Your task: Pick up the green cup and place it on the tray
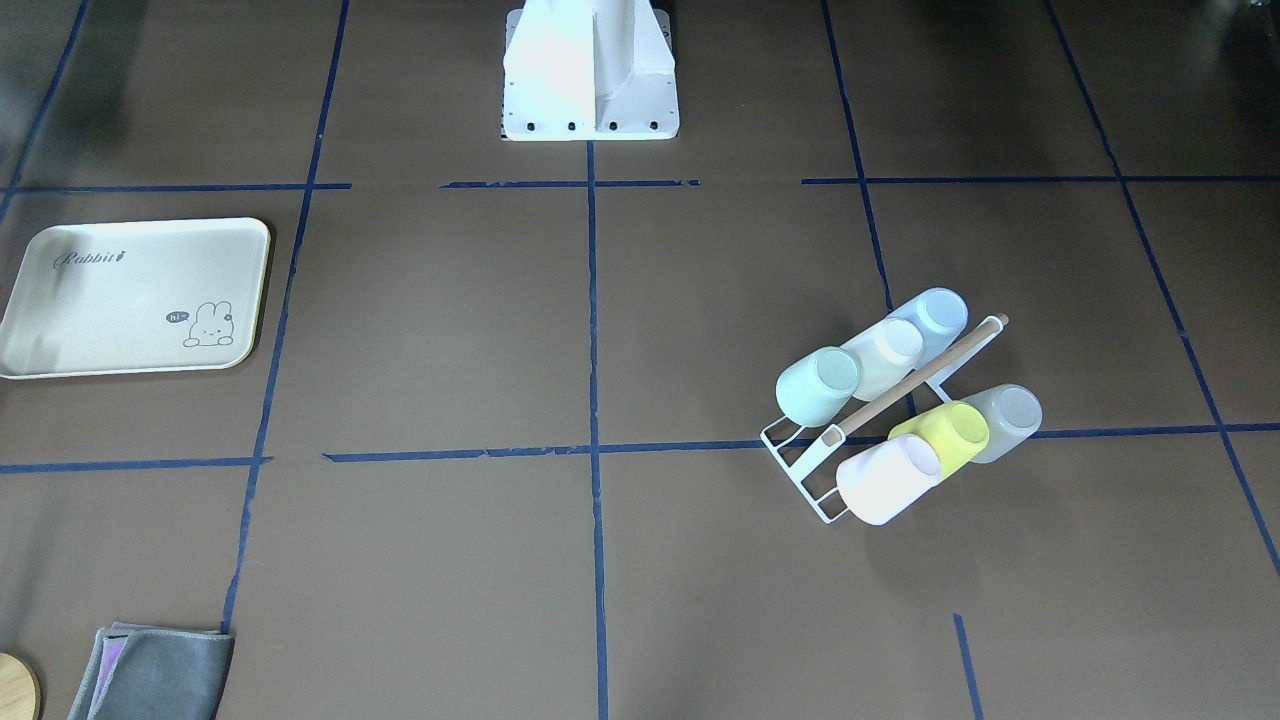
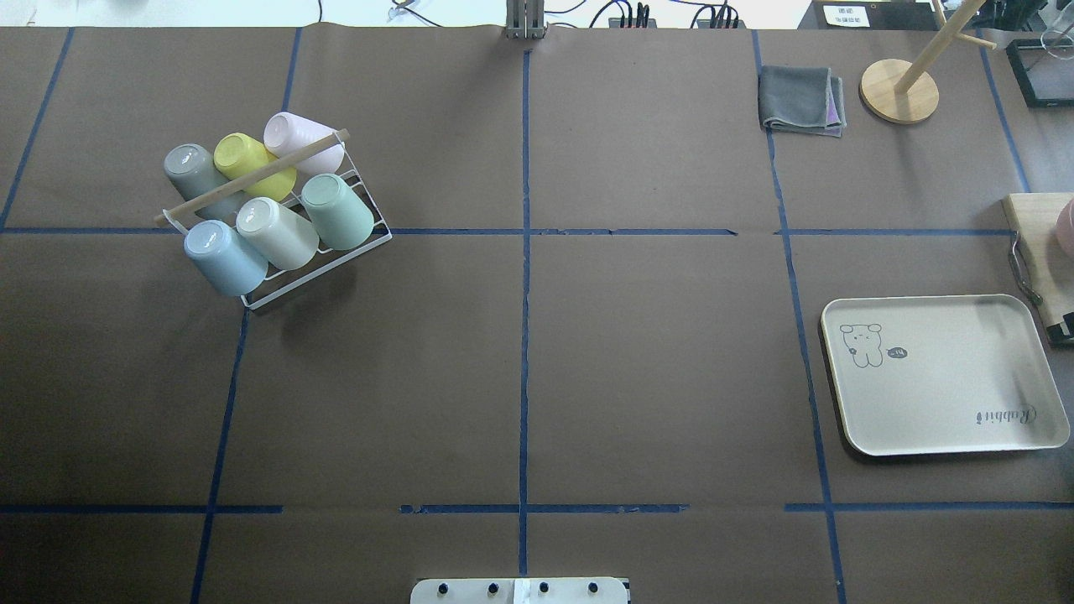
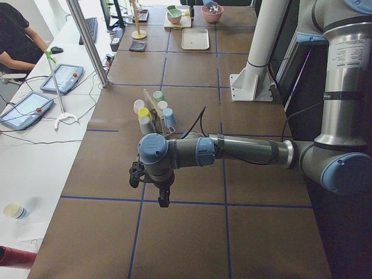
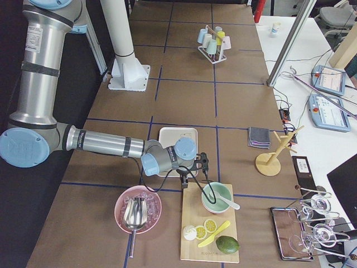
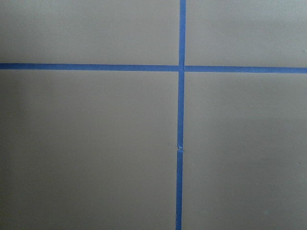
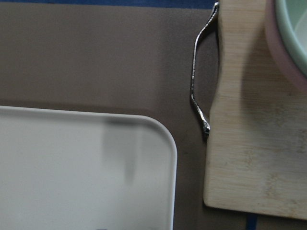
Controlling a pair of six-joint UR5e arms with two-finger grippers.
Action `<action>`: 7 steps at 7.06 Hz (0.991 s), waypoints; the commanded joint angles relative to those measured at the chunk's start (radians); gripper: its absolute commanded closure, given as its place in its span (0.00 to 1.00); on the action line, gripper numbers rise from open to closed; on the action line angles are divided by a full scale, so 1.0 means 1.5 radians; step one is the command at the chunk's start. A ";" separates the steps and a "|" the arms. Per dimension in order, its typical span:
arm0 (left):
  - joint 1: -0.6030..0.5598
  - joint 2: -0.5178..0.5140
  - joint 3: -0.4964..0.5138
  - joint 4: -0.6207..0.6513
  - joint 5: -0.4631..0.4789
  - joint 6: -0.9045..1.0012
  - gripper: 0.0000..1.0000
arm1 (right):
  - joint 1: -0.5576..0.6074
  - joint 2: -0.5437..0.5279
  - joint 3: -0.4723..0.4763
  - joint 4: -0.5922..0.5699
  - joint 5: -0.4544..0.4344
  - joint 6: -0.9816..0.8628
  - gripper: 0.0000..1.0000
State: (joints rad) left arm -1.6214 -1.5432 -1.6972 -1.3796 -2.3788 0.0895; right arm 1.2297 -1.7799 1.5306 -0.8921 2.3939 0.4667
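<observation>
The mint-green cup [image 2: 337, 211] lies tilted in a white wire rack [image 2: 319, 268] at the table's far left, at the end of a row with a cream and a pale blue cup; it also shows in the front view [image 1: 818, 385]. The cream tray [image 2: 948, 377] with "Rabbit" script lies empty at the right; its corner shows in the right wrist view [image 6: 72, 167]. My left gripper [image 3: 164, 200] hangs over bare table, well short of the rack. My right gripper [image 4: 184, 183] hangs at the tray's edge [image 4: 177, 137]. Both are open.
The rack also holds yellow-green [image 2: 252, 164], grey and pinkish-white cups under a wooden bar [image 2: 252, 178]. A folded grey cloth [image 2: 801, 101] and wooden stand [image 2: 899, 91] sit far right. A wooden cutting board [image 6: 249, 143] with a metal handle lies beside the tray.
</observation>
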 commanded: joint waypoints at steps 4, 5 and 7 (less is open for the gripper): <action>0.000 0.000 -0.003 -0.001 0.001 -0.001 0.00 | -0.072 -0.014 -0.017 0.059 0.000 0.053 0.02; 0.000 0.000 -0.002 -0.001 0.001 -0.001 0.00 | -0.072 -0.019 -0.021 0.059 -0.002 0.055 0.06; 0.000 0.000 -0.003 -0.001 0.001 -0.001 0.00 | -0.072 -0.021 -0.030 0.060 -0.002 0.057 0.16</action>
State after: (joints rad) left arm -1.6214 -1.5432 -1.7007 -1.3806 -2.3783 0.0881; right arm 1.1221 -1.8095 1.4940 -0.8037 2.3917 0.5501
